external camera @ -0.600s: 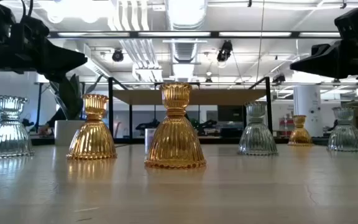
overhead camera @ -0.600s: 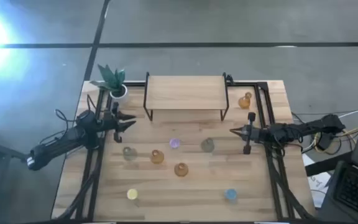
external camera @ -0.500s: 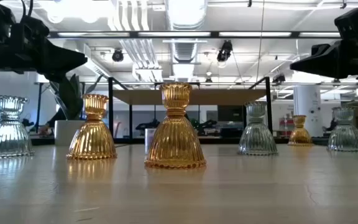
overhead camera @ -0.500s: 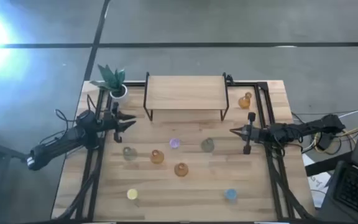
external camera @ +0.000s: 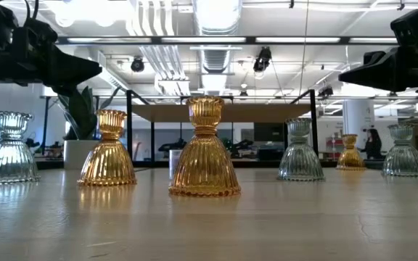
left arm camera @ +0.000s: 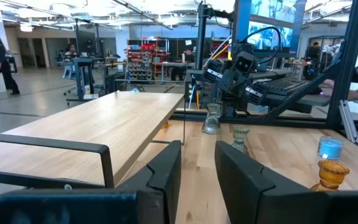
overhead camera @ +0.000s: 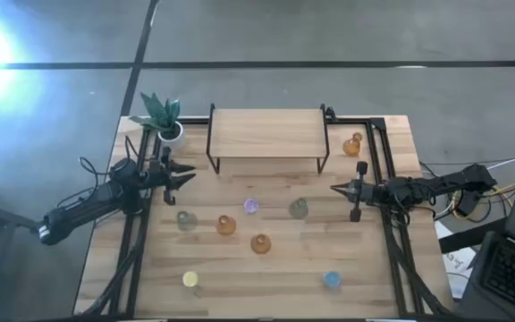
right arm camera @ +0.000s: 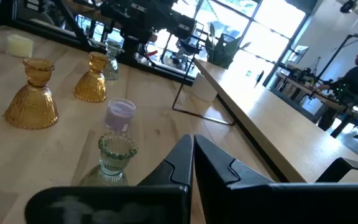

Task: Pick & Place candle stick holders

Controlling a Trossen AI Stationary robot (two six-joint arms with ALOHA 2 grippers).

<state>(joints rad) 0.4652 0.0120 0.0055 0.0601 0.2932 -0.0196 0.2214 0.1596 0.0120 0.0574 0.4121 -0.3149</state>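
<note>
Your left gripper (overhead camera: 189,175) hovers left of shelf (overhead camera: 266,132), fingers parted, empty. Right gripper (overhead camera: 336,189) pinched closed, empty, just right of grey-green holder (overhead camera: 299,208). Purple holder (overhead camera: 251,207), two amber holders (overhead camera: 227,224) mid-table, untouched.

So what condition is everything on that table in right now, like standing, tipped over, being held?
Left gripper: open, holding nothing, above the table's left side.
Right gripper: shut, holding nothing, over the right side.
Amber holders: upright on the table, untouched.
Grey-green holder: upright, free.
Purple holder: upright, free.
Yellow holder: standing near the front edge.
Blue holder: standing near the front edge.
Wooden shelf: nothing on top.
Potted plant: upright at the back left corner.
</note>
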